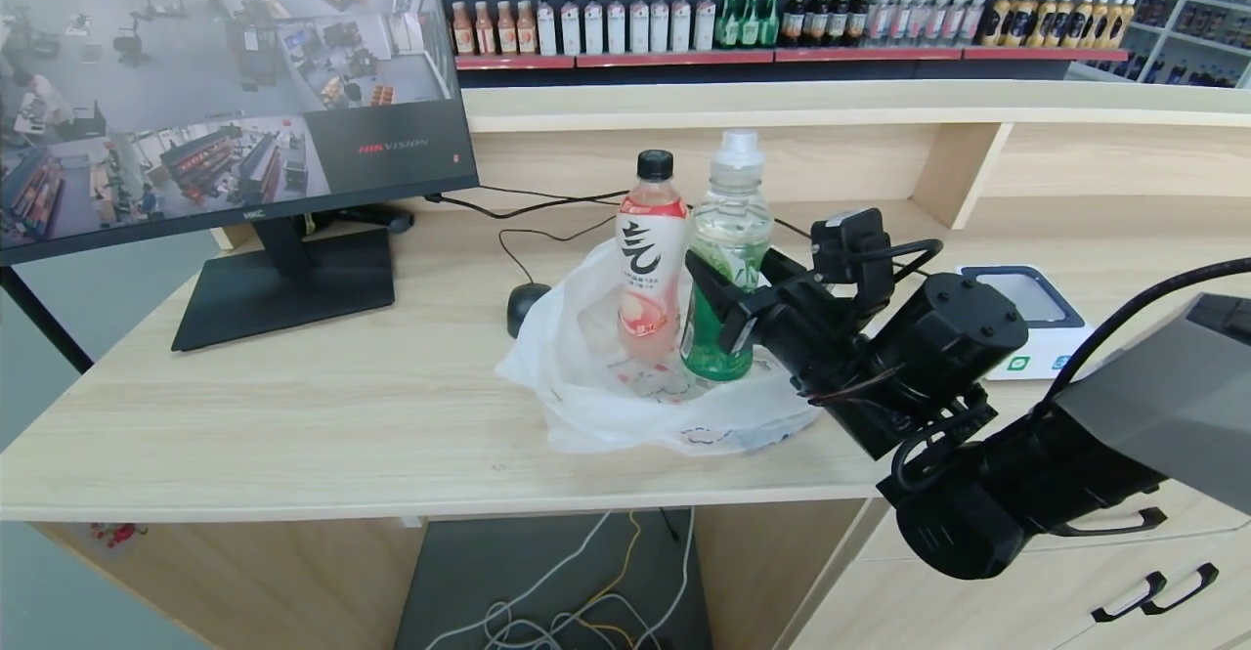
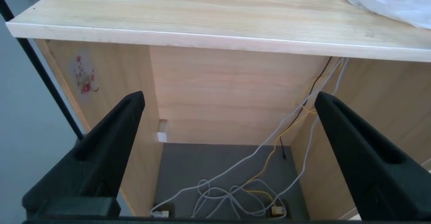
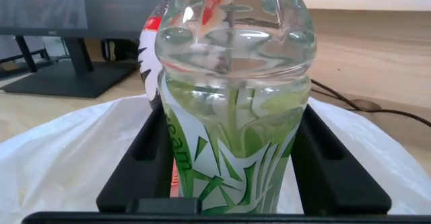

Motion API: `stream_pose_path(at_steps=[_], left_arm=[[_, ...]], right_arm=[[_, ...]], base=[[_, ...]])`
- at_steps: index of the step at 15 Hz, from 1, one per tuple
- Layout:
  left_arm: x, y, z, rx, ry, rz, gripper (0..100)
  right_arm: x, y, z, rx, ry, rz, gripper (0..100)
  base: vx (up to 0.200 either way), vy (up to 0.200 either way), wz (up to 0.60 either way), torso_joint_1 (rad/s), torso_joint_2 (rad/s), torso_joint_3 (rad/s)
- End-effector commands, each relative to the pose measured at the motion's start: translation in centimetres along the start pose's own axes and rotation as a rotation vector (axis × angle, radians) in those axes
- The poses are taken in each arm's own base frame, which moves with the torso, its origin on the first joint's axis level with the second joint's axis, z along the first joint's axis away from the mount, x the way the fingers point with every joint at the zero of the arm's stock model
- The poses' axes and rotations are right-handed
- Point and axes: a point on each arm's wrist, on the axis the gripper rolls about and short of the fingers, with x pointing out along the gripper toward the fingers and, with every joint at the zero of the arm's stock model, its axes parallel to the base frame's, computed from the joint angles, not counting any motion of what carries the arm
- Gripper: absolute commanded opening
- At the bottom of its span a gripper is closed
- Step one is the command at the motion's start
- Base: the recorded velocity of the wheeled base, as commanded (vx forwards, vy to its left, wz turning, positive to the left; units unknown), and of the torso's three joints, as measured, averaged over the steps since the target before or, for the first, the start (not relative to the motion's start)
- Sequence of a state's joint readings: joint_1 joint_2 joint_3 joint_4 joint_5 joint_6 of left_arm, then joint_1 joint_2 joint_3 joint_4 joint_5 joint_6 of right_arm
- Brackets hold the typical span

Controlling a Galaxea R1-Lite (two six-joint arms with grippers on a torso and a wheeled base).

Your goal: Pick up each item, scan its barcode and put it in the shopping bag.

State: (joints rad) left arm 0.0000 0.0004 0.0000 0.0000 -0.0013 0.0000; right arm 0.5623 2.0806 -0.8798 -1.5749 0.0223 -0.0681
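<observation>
Right gripper [image 1: 718, 303], at centre frame in the head view, has its jaws pressed against both sides of the green bottle [image 1: 733, 225], gripping it around the upper to middle part of the label. That bottle stands upright inside the white shopping bag [image 1: 606, 406], touching the pink bottle [image 1: 651, 259] just to its left, which is also in the bag. The scanner [image 1: 1036, 313] sits to the right on the counter [image 1: 293, 415]. The left gripper [image 2: 229, 157] hangs below the counter edge, fingers spread wide and empty. Judged from this, both drinks are bagged, and what remains is releasing the green one and drawing the arm back.
</observation>
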Motion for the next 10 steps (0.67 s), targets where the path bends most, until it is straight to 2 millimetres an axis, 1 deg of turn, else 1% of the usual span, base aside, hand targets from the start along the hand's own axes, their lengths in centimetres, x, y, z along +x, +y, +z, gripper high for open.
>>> stream_pose_path(at_steps=[1,5,8,10], left_arm=[[0.0,0.0,0.0,0.000,0.000,0.000,100],[0.0,0.0,0.0,0.000,0.000,0.000,100],[0.0,0.0,0.0,0.000,0.000,0.000,100],[0.0,0.0,0.0,0.000,0.000,0.000,100]], right_arm=[[-0.1,-0.7,-0.2,-0.003,0.010,-0.017,0],[-0.3,-0.9,-0.1,-0.004,0.012,-0.022,0],[-0.6,-0.9,-0.3,-0.004,0.029,-0.021,0],[-1.2,-0.7,-0.9,-0.003,0.063,-0.018,0]], base=[[0.000,0.000,0.00,0.000,0.00,0.000],[0.000,0.000,0.00,0.000,0.00,0.000],[0.000,0.000,0.00,0.000,0.00,0.000],[0.000,0.000,0.00,0.000,0.00,0.000]])
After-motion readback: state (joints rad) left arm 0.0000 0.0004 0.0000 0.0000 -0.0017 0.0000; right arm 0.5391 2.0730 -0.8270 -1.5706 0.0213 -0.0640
